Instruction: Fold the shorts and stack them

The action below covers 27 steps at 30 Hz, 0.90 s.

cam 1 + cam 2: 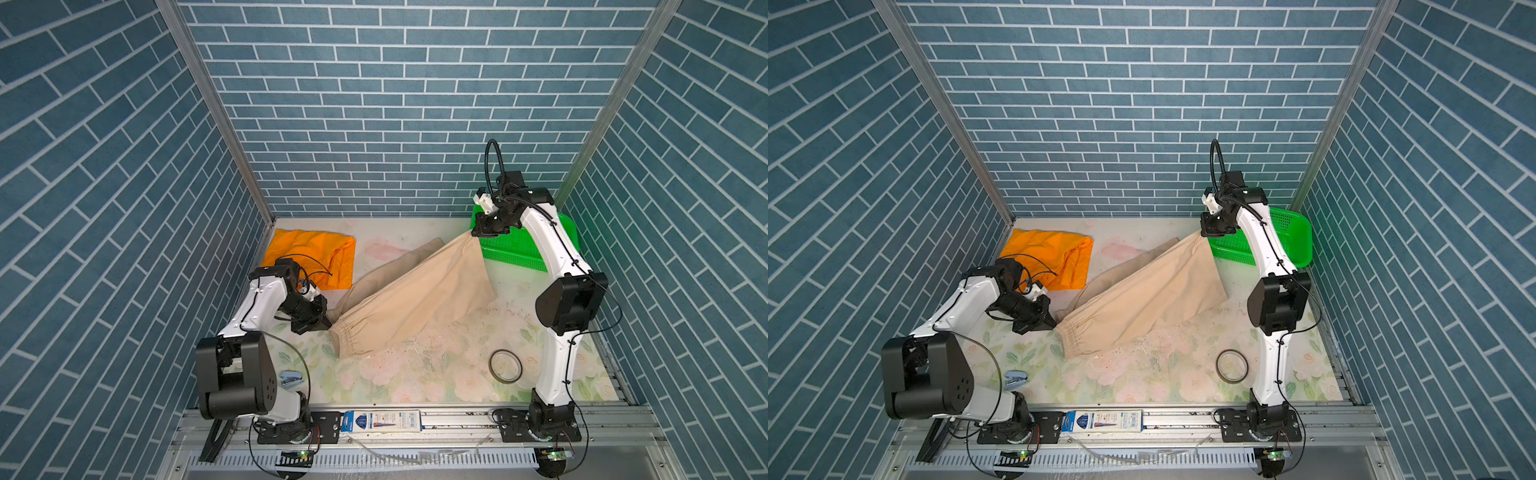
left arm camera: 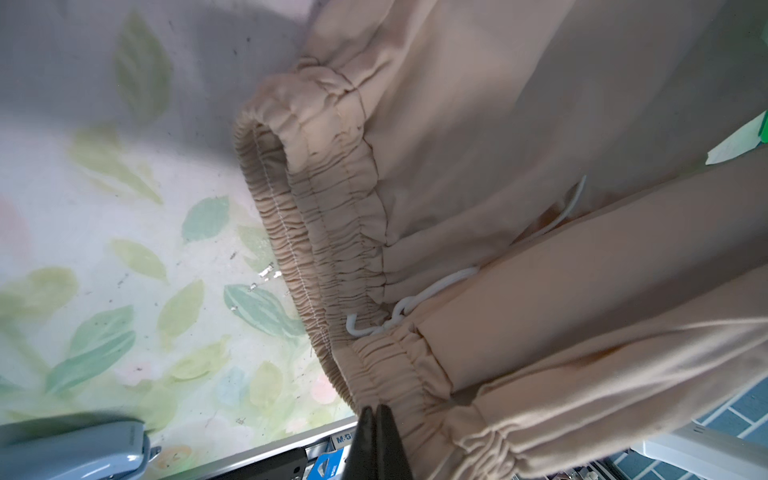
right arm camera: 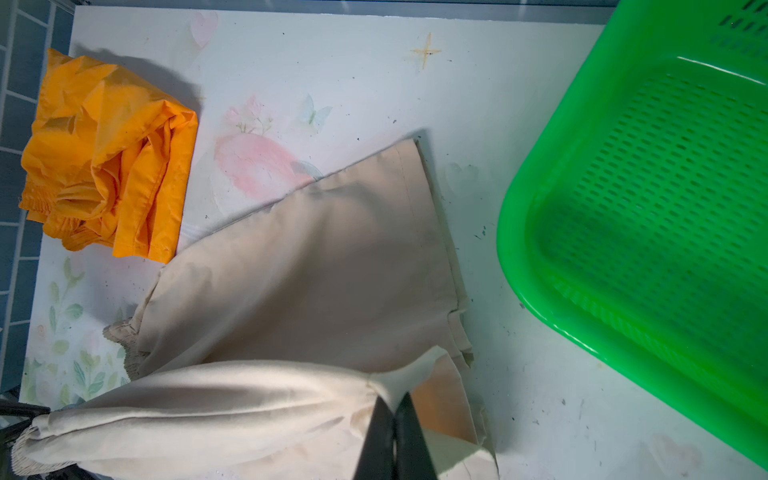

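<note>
Beige shorts, one pair, pinched by left gripper and right gripper; one orange pair, seemingly folded.

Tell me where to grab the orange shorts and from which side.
Probably the straight hemmed edge of the orange shorts, from above on the side away from the left wall: that edge lies flat and exposed, while the gathered waistband bunches beside the wall.
</note>
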Tool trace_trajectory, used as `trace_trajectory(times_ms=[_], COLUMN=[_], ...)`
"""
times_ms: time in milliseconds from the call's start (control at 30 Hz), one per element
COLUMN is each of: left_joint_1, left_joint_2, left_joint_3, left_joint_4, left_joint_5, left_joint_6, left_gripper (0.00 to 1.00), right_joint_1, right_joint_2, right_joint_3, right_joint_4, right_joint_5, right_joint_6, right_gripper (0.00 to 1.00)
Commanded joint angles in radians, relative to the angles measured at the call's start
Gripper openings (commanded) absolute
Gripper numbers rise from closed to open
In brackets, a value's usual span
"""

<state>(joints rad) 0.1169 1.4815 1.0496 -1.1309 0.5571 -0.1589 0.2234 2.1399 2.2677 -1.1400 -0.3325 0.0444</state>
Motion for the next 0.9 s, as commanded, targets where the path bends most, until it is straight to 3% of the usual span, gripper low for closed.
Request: trace_trajectory(times_ms=[0, 167, 367, 400, 433, 467, 533, 600, 733, 867], left_joint_1=[0.028, 0.031, 0.032, 0.031, 0.033, 0.032, 0.033, 0.032, 0.041, 0.045], left_joint_2=[0.046, 0.105, 0.155, 0.166, 0.174, 0.182, 0.196, 0.197, 0.166, 0.108], left_joint_3=[0.024, 0.077, 0.094, 0.098, 0.1, 0.106, 0.124, 0.162, 0.303, 0.461], left_joint_4=[-0.018, 0.046, 0.119, 0.131, 0.142, 0.148, 0.157, 0.151, 0.108, 0.042], left_joint_5=[-0.05, -0.057, -0.099, -0.095, -0.094, -0.099, -0.122, -0.148, -0.16, -0.169], left_joint_6=[0.057, 0.027, 0.005, 0.003, -0.003, -0.005, -0.009, -0.01, -0.019, -0.043], left_gripper=[0.03, 0.03, 0.04, 0.07, 0.21, 0.32, 0.4, 0.6, 0.72, 0.77], right_joint_1=[-0.009, -0.009, -0.006, -0.002, 0.003, 0.007, 0.023, 0.035, 0.045, 0.045], right_joint_2=[0.081, 0.144, 0.235, 0.246, 0.257, 0.264, 0.271, 0.269, 0.234, 0.17], right_joint_3=[0.04, 0.012, 0.049, 0.049, 0.05, 0.051, 0.052, 0.055, 0.062, 0.059], right_joint_4=[0.012, 0.153, 0.253, 0.27, 0.284, 0.295, 0.312, 0.323, 0.35, 0.345], right_joint_5=[-0.026, -0.117, -0.138, -0.155, -0.173, -0.184, -0.19, -0.204, -0.187, -0.133], right_joint_6=[-0.038, -0.029, 0.0, 0.002, 0.003, 0.003, 0.003, -0.002, 0.018, 0.038], right_gripper=[0.0, 0.0, 0.0, 0.0, 0.0, 0.05, 0.12, 0.2, 0.4, 0.44])
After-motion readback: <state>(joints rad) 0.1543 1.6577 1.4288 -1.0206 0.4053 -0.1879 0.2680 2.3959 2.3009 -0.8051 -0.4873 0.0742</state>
